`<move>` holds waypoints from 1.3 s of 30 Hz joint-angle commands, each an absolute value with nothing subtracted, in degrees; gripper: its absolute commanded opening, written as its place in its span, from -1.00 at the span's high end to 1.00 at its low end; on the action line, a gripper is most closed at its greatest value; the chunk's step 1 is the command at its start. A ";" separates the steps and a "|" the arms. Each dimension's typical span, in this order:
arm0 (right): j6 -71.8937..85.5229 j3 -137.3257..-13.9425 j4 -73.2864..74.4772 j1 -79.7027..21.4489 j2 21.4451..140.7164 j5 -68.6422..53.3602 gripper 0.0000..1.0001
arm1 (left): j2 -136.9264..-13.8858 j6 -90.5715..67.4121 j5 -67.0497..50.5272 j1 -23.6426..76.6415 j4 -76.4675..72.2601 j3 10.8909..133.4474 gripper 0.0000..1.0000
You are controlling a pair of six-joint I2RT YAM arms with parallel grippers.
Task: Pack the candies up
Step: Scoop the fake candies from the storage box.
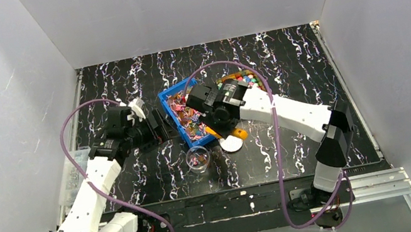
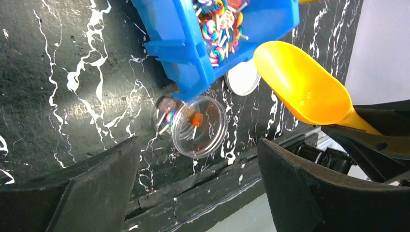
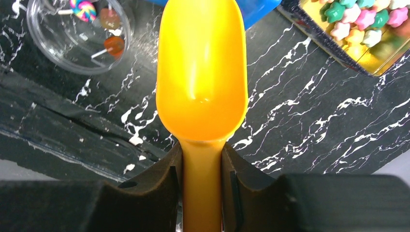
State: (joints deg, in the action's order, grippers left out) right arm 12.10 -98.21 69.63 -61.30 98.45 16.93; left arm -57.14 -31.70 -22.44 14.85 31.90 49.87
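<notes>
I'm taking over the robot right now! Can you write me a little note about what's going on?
The left pincer is open and empty, beside the blue bin.
The right pincer is shut on the yellow scoop, which is empty.
Things: swirl lollipops fill the blue bin, star-shaped candies sit in the gold tray, and the clear cup stands on the table with a white lid beside it.
Done: the cup holds only a few sweets.
Left: scoop in more, then probably put the lid on.
</notes>
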 commanded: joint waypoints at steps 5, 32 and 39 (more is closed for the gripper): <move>8.43 -102.41 67.86 -57.02 102.41 14.17 0.97 | -64.52 -36.39 -19.75 14.78 25.79 51.27 -0.68; 5.66 -110.97 68.56 -53.35 115.56 9.54 0.97 | -82.18 -38.82 -24.17 14.90 17.05 55.01 -0.18; 5.42 -113.75 68.44 -52.91 118.99 9.49 0.97 | -85.24 -38.69 -25.49 15.15 16.35 55.84 0.09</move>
